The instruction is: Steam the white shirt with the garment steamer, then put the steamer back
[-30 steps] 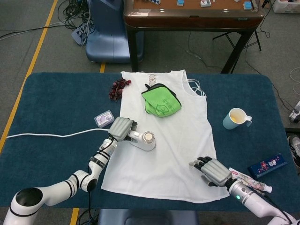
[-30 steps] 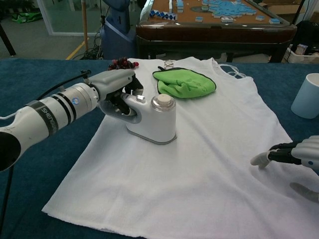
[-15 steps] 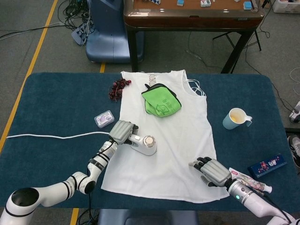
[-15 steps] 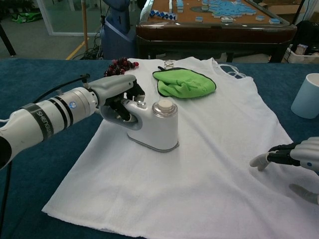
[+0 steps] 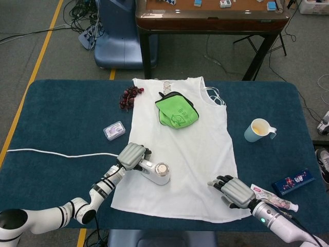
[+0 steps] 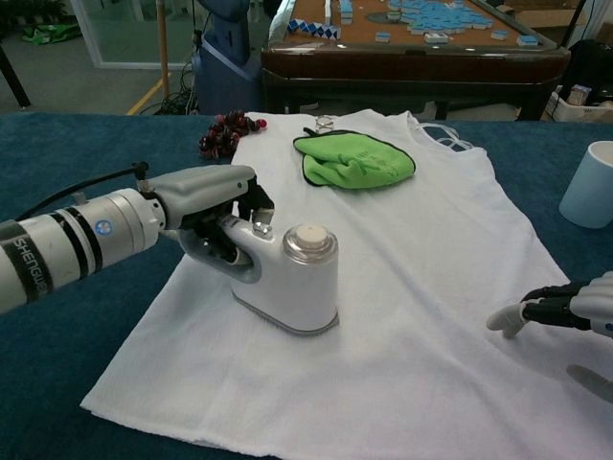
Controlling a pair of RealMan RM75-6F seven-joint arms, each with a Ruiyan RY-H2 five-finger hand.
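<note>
Chest view: left robot hand [image 6: 206, 206] grips the garment steamer [image 6: 287, 283] on the white shirt [image 6: 402, 287]; right robot hand [image 5: 234, 190] rests spread, empty.

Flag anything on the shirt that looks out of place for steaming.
A green cloth lies on the white shirt near its collar, covering fabric the steamer, held by the left hand, would need to pass over. Nothing looks spilled or damaged.

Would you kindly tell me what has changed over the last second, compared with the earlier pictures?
The left hand, gripping the garment steamer throughout, has slid it down the white shirt toward the hem and the robot. The right hand stays on the shirt's lower right corner, shifted only slightly. The green cloth, cup and the rest stayed put.
</note>
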